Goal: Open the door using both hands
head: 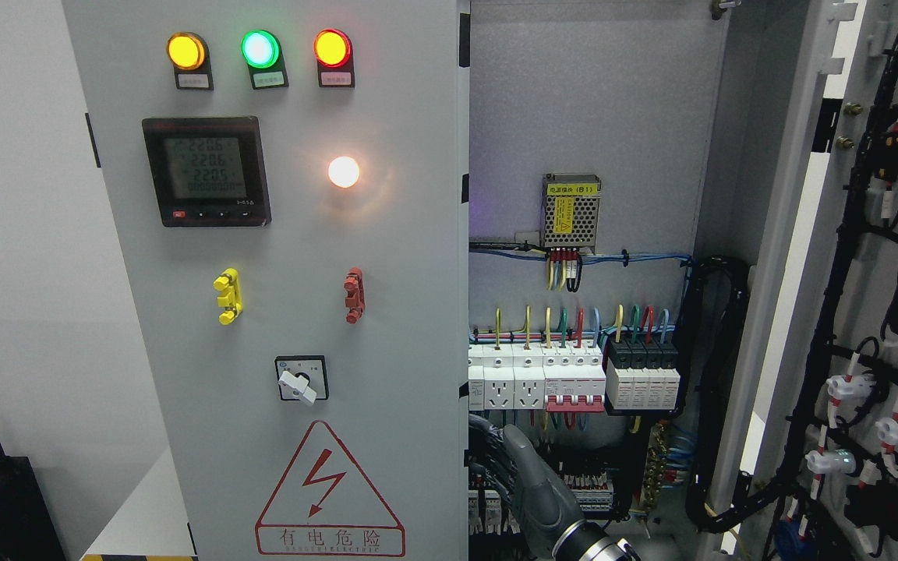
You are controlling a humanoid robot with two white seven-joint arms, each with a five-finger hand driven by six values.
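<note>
Grey and dark, the robot's jointed hand (515, 475) comes up from the bottom edge just right of the closed left grey metal door (293, 312), its fingers curled around that door's inner edge low down, below the white row of circuit breakers (574, 374); whether the grip is firm or only a light hook I cannot tell, and from which side its arm enters is not clear either, so I leave it unnamed. No second hand shows. Right of this door the cabinet stands open, its right door (846, 312) swung wide to show black cable looms (839, 257) on its inner face. On the left door's front sit four round indicator lamps (259, 49), a black digital meter (206, 171), a white rotary switch (299, 383) and a red triangular shock-warning sign (330, 491). The main risk, as I judge it, is the hand's closeness to live wiring: the fingers lie just beside the lower terminals (589, 487), and a slip or a pull angled inward could snag wires or knock a breaker. A weak hook on the thin edge could also slide off as the door swings.
</note>
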